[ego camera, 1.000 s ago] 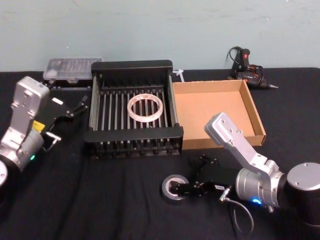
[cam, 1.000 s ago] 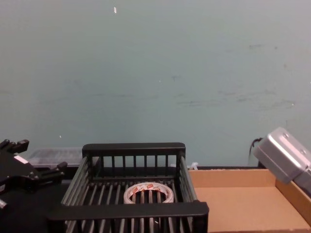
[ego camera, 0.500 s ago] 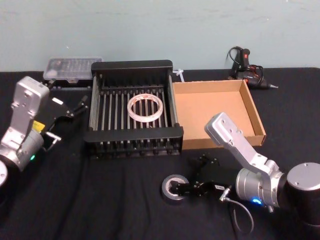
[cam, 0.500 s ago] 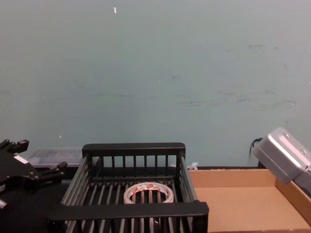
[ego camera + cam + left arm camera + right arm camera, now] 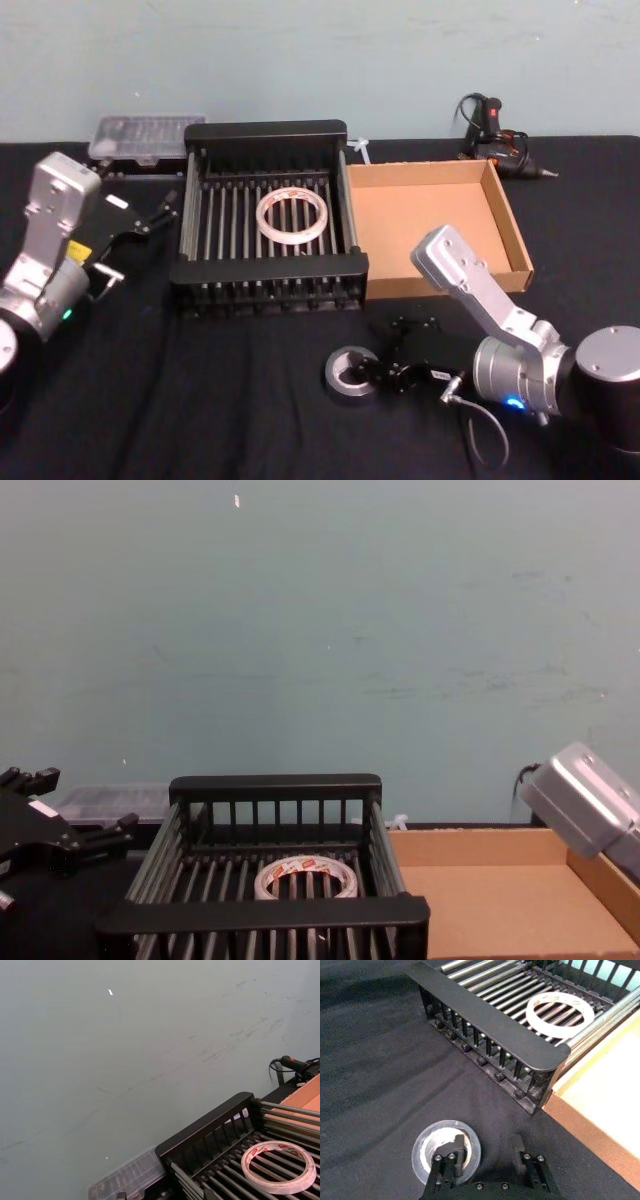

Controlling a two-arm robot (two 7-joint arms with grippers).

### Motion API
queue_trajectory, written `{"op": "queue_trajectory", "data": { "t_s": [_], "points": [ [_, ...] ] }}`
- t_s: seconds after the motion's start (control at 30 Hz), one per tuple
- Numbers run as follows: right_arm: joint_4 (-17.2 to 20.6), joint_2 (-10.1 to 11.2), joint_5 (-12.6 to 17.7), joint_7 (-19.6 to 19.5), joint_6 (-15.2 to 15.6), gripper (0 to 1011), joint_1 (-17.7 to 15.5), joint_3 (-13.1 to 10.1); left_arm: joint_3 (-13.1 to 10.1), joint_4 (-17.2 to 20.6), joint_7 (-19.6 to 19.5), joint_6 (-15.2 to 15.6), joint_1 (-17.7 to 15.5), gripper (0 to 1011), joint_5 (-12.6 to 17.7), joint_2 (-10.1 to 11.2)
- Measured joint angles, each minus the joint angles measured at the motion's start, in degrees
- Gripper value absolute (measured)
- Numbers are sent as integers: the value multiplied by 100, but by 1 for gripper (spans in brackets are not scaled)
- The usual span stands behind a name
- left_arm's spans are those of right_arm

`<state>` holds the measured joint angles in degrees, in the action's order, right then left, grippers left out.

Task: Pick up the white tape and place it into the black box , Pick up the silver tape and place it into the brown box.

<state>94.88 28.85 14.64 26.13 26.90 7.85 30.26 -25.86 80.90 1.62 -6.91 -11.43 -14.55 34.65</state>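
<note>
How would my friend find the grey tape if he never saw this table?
Start at the black box in the middle of the dark table. Come toward the robot from its front right corner to the right pincer. The silver tape lies flat there, a thick grey ring, unlike the thin white tape inside the crate.

black table [image 5: 200,400], black box [image 5: 268,272], brown box [image 5: 430,215], silver tape [image 5: 350,372]

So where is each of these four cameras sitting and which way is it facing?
Head: high, facing down at the black slatted crate; both arms show.
Chest: low, facing the wall across the crate; left gripper at its edge.
Left wrist: beside the crate, aimed at the wall.
Right wrist: facing down at the grey tape roll under the right gripper.
All share the whitish tape ring.
</note>
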Motion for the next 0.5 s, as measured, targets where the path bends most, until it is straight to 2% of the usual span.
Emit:
{"op": "queue_trajectory", "data": {
  "t_s": [0.07,0.1,0.27,0.3,0.33,0.5],
  "points": [
    [0,0,0,0,0,590,0,0,0,0,0,0,0,1001,0,0],
    [0,0,0,1,0,531,0,0,0,0,0,0,0,1001,0,0],
    [0,0,0,0,0,360,0,0,0,0,0,0,0,1001,0,0],
    [0,0,0,0,0,360,0,0,0,0,0,0,0,1001,0,0],
    [0,0,0,0,0,300,0,0,0,0,0,0,0,1001,0,0],
    [0,0,0,0,0,161,0,0,0,0,0,0,0,1001,0,0]
  ]
}}
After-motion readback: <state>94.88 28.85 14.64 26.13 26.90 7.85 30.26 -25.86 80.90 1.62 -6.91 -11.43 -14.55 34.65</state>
